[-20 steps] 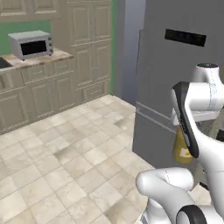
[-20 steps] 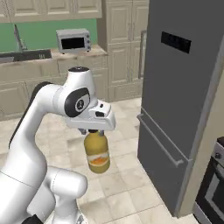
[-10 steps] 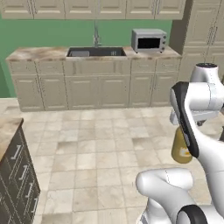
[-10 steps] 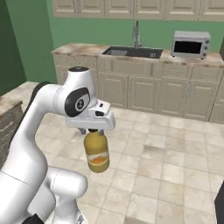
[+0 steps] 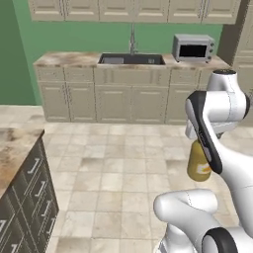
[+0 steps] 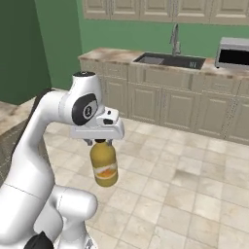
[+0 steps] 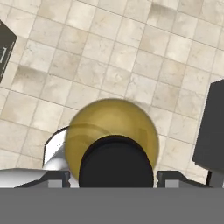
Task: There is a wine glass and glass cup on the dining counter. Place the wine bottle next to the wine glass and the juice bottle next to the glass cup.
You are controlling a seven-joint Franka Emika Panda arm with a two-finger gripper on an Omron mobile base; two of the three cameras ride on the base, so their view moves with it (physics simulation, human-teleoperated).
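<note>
Juice bottle (image 6: pixel 104 165) hangs upright in mid-air from the gripper (image 6: pixel 100 141), well above the tiled floor (image 6: pixel 194 185). Amber body, black cap, white-orange label facing roughly 5 o'clock in the right base view. Gripper jaws are closed partway on the bottle's cap; bottle is carried clear of every surface.

Left base view: bottle (image 5: pixel 198 163) at about 3 o'clock of frame, partly behind the white forearm; gripper (image 5: pixel 196 141) directly above it at 12 o'clock of the bottle.

Hand view: camera looks straight down the bottle (image 7: pixel 111 131); black cap in the foreground at 6 o'clock, rounded amber shoulders behind it, floor tiles below. Gripper (image 7: pixel 114 177) straddles the cap, one fingertip (image 7: pixel 57 177) at 9 o'clock of the cap, the other at 3 o'clock.

Dining counter (image 5: pixel 12 148): marbled corner visible at 8 o'clock in the left base view, dark drawers beneath, well apart from the bottle.

Background, 12 o'clock: beige cabinets, sink (image 5: pixel 131 59) with tap, microwave (image 5: pixel 193 48) at 1 o'clock, green wall.
</note>
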